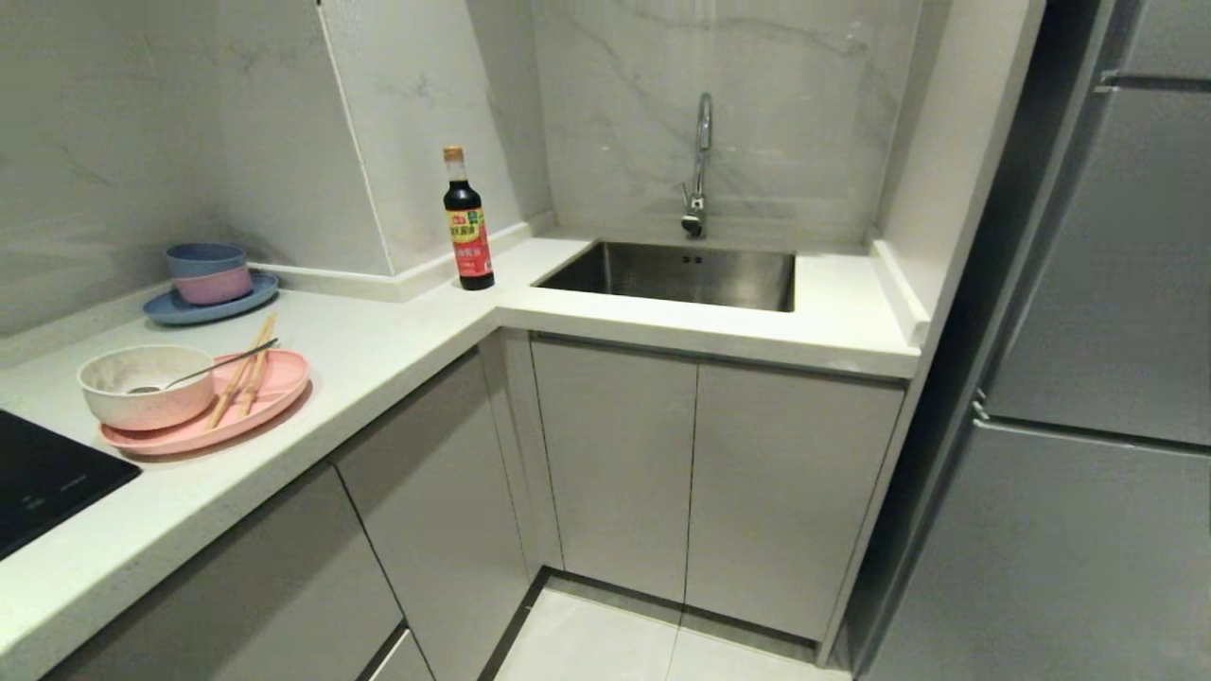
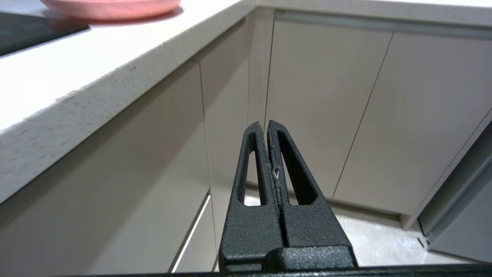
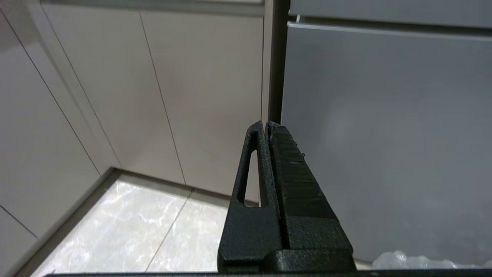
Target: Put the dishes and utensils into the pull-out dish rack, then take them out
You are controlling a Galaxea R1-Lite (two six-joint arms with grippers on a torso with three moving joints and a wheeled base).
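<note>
**kitchenlurker:** Closest thing is the left gripper, black grainy plastic, its two slotted fingers pressed flat together with nothing between them. It hangs low beside the flat beige cabinet fronts, under the speckled white countertop edge. Right gripper looks the same, fingers closed and empty, pointing at the seam between the cabinets and a smooth grey fridge, above glossy marbled floor tiles.

**dishdad:** Where's the stuff to load?

**kitchenlurker:** On the left run of the counter, near its front edge, just beside a black cooktop. Oval pale-pink plate carries the round cream bowl on its left end, with the silver spoon resting in the bowl, handle out over the rim. Wooden chopsticks lie on the plate beside it.

**dishdad:** And the rack?

**kitchenlurker:** Can't see one, every cabinet front is shut. Behind the plate there's bare counter, then a blue plate with stacked blue and pink bowls. A dark sauce bottle stands at the corner by the steel sink and its chrome tap.
</note>
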